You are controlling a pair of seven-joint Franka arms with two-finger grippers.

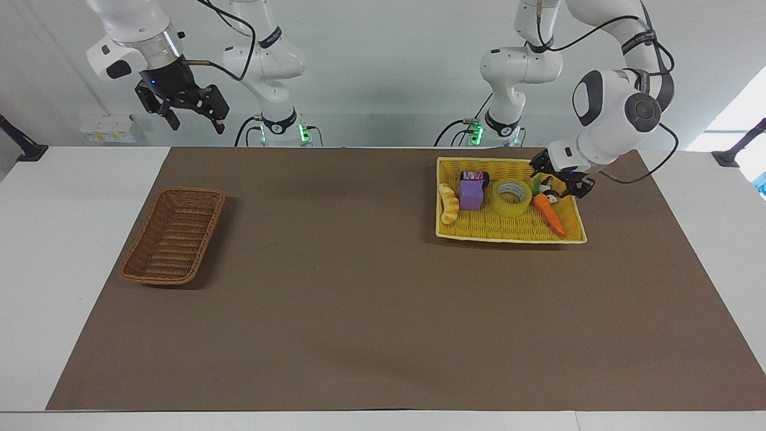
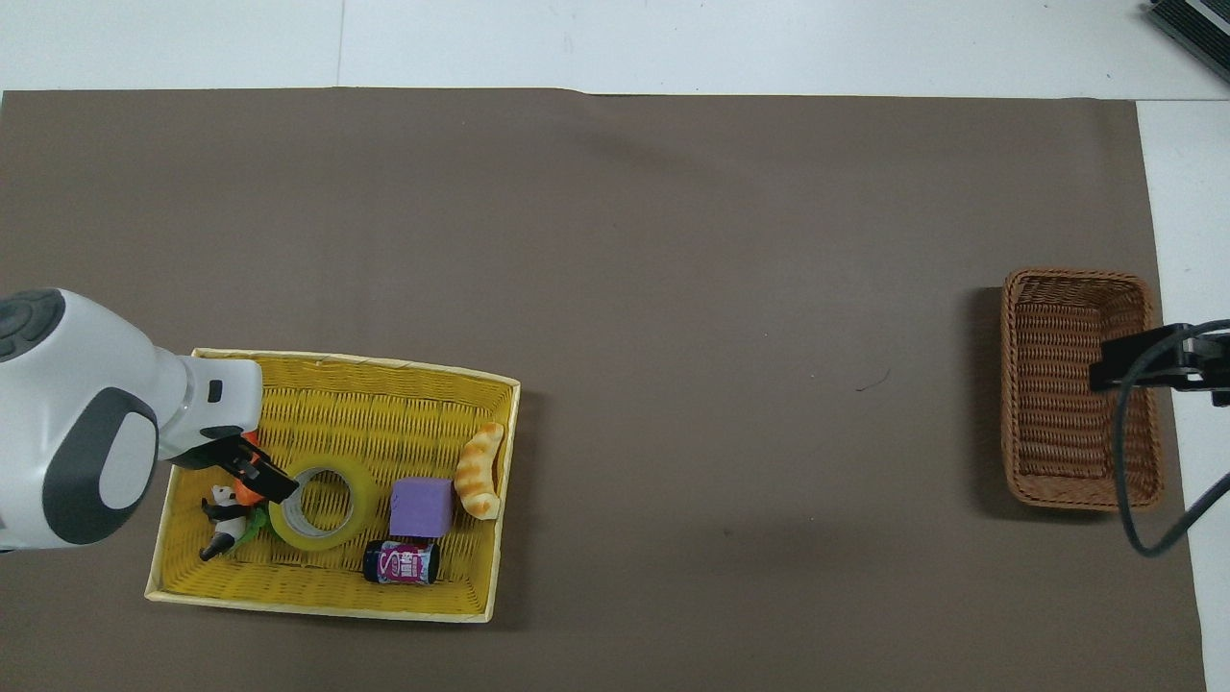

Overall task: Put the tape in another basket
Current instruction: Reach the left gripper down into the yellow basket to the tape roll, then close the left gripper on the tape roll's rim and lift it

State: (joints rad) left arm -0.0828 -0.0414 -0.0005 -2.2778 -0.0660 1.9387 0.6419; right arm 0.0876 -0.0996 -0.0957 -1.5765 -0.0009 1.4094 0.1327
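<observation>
The yellow tape roll (image 1: 511,208) lies flat in the yellow basket (image 1: 508,238), between a purple block and a toy carrot; it also shows in the overhead view (image 2: 360,500). My left gripper (image 1: 559,181) is open and empty, low over the carrot and panda beside the tape, its tip (image 2: 261,473) at the roll's edge. The brown wicker basket (image 1: 175,234) stands empty at the right arm's end of the table (image 2: 1057,413). My right gripper (image 1: 196,124) is open and empty, held high, and waits.
The yellow basket also holds a toy carrot (image 1: 550,214), a panda figure (image 1: 548,195), a purple block (image 1: 471,194), a small can (image 1: 474,176) and a bread roll (image 1: 448,203). A brown mat (image 1: 359,299) covers the table.
</observation>
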